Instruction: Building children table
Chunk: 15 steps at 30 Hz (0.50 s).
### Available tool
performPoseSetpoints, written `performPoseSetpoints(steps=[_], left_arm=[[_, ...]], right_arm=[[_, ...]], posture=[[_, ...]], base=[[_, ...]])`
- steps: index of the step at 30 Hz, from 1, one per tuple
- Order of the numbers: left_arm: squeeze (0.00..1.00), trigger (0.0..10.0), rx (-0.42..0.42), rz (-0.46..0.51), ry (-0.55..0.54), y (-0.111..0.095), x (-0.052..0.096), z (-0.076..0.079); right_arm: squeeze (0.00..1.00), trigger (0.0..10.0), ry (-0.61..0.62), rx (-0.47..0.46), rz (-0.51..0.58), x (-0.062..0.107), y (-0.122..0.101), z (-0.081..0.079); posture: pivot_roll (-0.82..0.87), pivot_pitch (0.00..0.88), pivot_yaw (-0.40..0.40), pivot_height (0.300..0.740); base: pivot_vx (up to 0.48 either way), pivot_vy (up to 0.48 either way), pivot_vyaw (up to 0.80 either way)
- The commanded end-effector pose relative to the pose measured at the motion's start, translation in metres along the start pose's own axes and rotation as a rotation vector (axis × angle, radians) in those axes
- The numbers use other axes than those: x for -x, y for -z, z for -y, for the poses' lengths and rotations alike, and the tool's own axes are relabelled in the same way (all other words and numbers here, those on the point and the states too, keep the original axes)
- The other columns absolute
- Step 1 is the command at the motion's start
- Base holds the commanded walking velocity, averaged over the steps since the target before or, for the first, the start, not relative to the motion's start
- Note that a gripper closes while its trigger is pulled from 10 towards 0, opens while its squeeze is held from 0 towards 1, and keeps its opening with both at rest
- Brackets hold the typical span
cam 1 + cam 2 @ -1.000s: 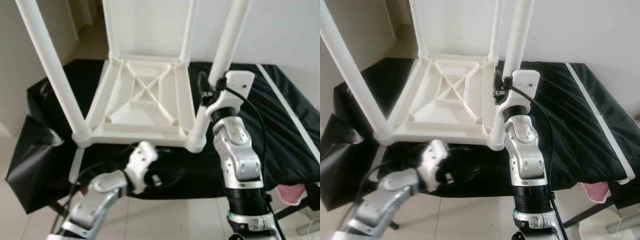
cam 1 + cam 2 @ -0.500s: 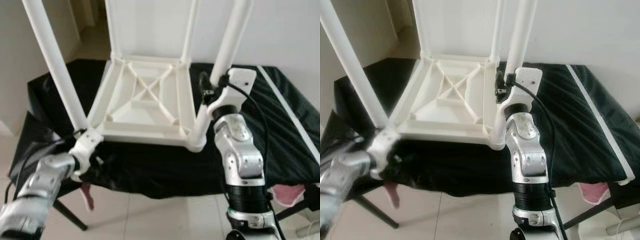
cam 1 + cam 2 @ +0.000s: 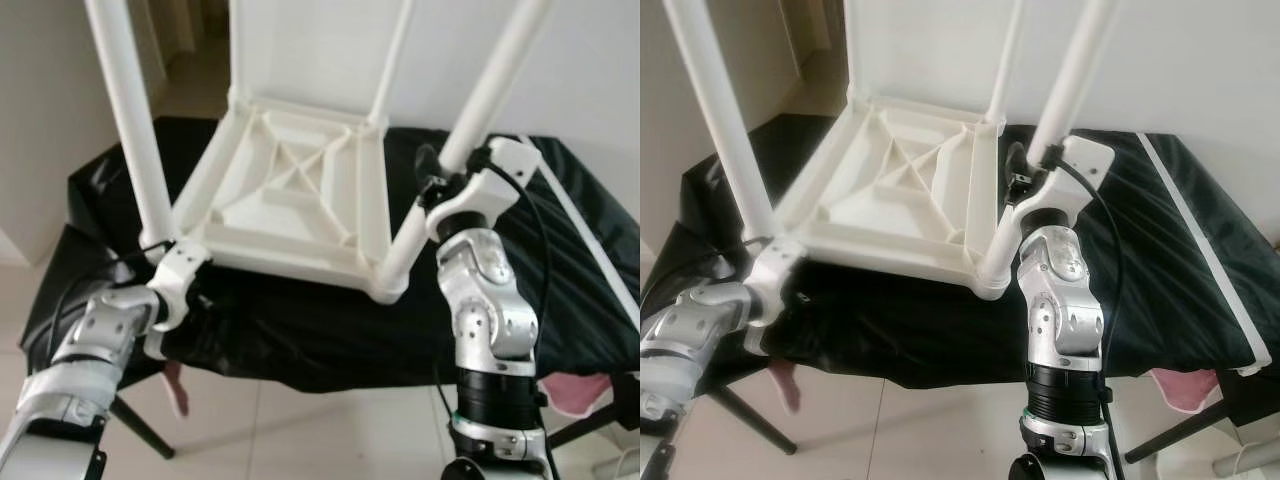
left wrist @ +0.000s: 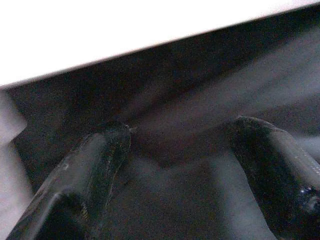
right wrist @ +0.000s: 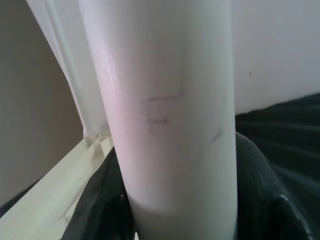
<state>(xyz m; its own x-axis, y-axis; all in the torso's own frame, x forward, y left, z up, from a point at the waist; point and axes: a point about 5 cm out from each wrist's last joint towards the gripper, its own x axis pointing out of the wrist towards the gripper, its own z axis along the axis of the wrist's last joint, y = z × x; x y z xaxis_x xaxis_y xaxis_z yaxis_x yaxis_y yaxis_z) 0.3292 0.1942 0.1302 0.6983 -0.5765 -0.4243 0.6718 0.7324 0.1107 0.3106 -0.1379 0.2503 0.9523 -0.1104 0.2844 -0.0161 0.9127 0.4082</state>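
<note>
Where right hand (image 5: pixel 175 200) grips, near table leg (image 5: pixel 165 110); upturned

Both arms are working at the near edge, the right gripper clamping a leg, the left one reaching low.

The right arm (image 3: pixel 485 330) is standing nearly upright, elbow low and wrist bending toward the robot's left at the top, where the right gripper (image 5: pixel 180 210) is closing its two black fingers (image 5: pixel 257 185) on either side of the leg (image 5: pixel 165 100). The left arm (image 3: pixel 95 345) is reaching forward from the lower left, forearm rising, its white wrist (image 3: pixel 175 280) tilting up; the left gripper (image 4: pixel 175 165) is holding its fingers (image 4: pixel 95 165) spread apart with nothing between them.
</note>
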Motion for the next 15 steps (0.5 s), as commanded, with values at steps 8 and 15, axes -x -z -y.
performPoseSetpoints(steps=[8,15], left_arm=[[0.0,10.0,0.019,0.012,0.063,0.0,-0.011,0.013],[0.0,10.0,0.225,-0.007,-0.304,0.005,-0.016,-0.036]], right_arm=[[0.0,10.0,0.03,-0.25,-0.009,0.003,-0.002,0.0],[0.0,10.0,0.055,-0.407,-0.034,0.006,0.001,0.012]], posture=[[-0.04,0.04,-0.013,0.74],[-0.04,0.038,-0.002,0.74]], base=[[0.0,0.0,0.0],[0.0,0.0,0.0]])
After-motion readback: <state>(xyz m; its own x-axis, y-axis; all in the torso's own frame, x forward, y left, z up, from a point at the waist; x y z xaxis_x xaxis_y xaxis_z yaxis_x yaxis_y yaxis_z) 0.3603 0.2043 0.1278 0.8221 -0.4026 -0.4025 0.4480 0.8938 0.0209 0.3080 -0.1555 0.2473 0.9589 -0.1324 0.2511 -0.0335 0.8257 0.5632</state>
